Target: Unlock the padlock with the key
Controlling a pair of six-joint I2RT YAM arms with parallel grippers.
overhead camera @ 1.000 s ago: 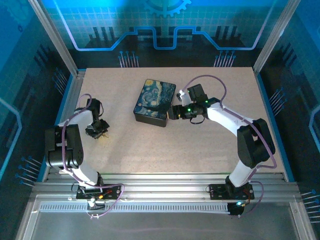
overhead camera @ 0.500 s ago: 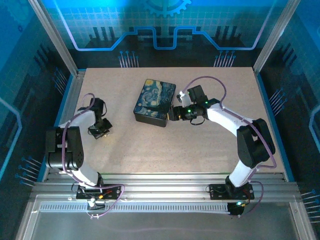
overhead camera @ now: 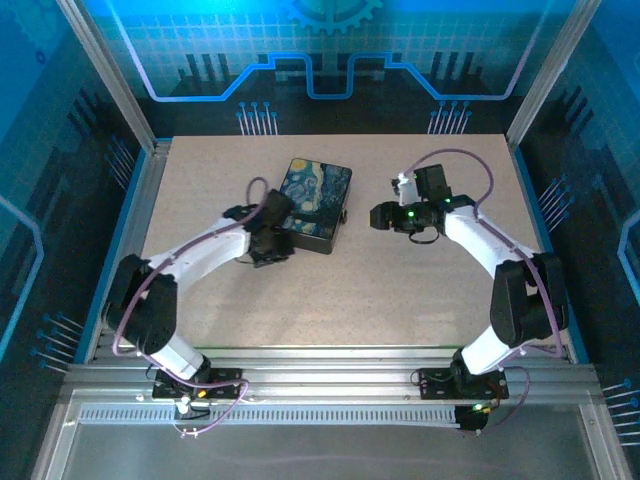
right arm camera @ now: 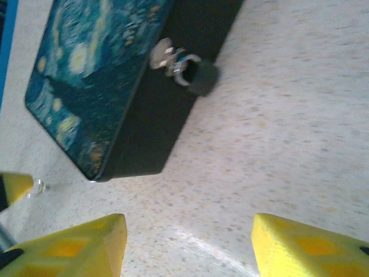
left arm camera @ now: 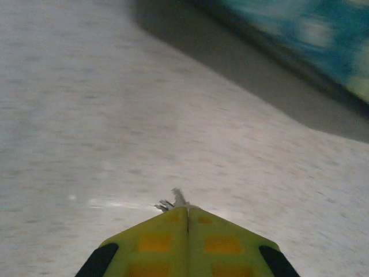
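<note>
Beside the box: key pinched, padlock waiting on the far wall.

At the box's near-left corner the left gripper is clenched on the key, and only the tip pokes past the closed jaws. The padlock hangs on the box's right wall, facing the right gripper, whose jaws are released and empty, near the padlock but not touching it. The step in hand looks like bringing the key to the lock. To do it well, the left arm should swing round the box's near end without nudging it, while the right gripper closes on the padlock body to steady it. So little key shows that the approach wants to be slow and straight; a skewed push could twist the key in its grip. The keyhole cannot be made out.
</note>
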